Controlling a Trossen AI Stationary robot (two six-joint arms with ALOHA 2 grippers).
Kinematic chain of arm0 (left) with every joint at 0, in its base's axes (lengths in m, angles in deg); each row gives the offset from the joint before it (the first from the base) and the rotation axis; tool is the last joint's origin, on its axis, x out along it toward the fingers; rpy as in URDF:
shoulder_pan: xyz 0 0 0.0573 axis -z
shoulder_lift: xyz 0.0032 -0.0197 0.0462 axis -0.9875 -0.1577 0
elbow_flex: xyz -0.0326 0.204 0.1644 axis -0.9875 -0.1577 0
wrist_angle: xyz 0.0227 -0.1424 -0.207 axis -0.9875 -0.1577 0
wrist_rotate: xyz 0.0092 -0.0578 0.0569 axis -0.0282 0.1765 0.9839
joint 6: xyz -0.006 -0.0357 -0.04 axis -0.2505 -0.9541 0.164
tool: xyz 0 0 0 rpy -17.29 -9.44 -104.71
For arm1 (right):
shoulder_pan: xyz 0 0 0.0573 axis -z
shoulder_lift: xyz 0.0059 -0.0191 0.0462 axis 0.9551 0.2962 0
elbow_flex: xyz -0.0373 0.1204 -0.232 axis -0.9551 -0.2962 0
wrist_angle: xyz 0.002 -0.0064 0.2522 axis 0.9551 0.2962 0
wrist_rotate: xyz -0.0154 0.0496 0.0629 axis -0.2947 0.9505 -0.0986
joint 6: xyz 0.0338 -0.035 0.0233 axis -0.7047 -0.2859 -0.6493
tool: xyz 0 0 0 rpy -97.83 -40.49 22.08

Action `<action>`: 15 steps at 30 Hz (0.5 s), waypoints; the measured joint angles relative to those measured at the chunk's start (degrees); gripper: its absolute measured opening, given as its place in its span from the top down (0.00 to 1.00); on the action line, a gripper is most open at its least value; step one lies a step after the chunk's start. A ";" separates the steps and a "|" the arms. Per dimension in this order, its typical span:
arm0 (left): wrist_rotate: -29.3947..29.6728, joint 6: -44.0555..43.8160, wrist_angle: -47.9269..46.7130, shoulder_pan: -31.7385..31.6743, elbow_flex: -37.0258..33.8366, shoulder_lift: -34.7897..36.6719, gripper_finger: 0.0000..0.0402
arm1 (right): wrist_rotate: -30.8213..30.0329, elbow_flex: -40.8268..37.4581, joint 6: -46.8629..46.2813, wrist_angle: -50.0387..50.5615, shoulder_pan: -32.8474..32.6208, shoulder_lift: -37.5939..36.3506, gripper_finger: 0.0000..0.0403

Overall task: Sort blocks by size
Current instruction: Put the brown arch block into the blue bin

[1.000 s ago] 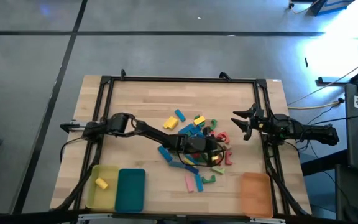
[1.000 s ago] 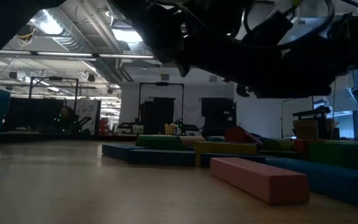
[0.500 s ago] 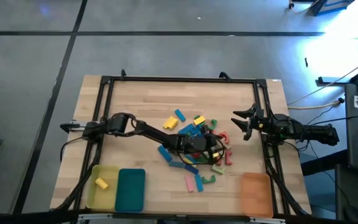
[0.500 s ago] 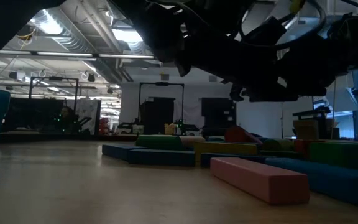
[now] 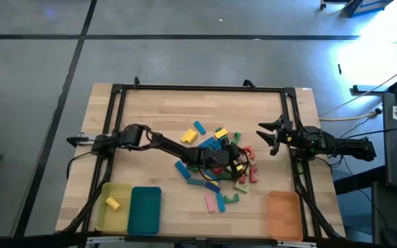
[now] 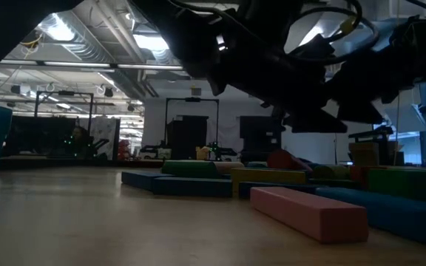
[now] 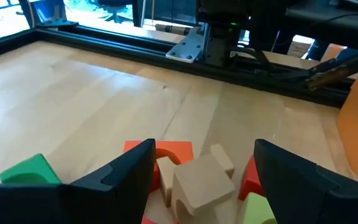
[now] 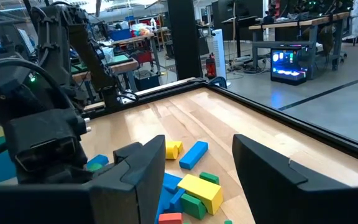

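The blocks [image 5: 219, 162] lie as a loose pile of blue, green, red, yellow and pink pieces on the wooden table, right of its middle. My left gripper [image 5: 237, 162] reaches over the pile from the left and stands open. In the left wrist view its fingers [image 7: 123, 171] stand on either side of a tan block [image 7: 194, 183], apart from it, with red blocks [image 7: 173, 151] just behind. In the low view a pink bar [image 6: 309, 213] lies nearest. My right gripper [image 5: 266, 140] waits open at the table's right edge.
A yellow tray [image 5: 119, 215] holding one yellow block [image 5: 112, 202] and a teal tray [image 5: 145, 210] sit at the near left. At the near right sits an orange tray [image 5: 283, 215]. A black frame [image 5: 198, 88] runs around the table.
My left gripper has rolled about its own axis and sunk a little toward the pile, as the low view shows. The blocks lie as before.
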 joint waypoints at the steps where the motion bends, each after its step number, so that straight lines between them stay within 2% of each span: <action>1: -0.03 -0.25 0.40 0.01 0.00 -0.12 0.37 | 0.00 0.00 0.00 0.00 0.00 0.00 0.53; 15: -0.04 -0.45 3.66 0.05 0.04 -2.32 0.37 | 0.00 0.00 -0.02 -0.51 -0.02 -0.02 0.53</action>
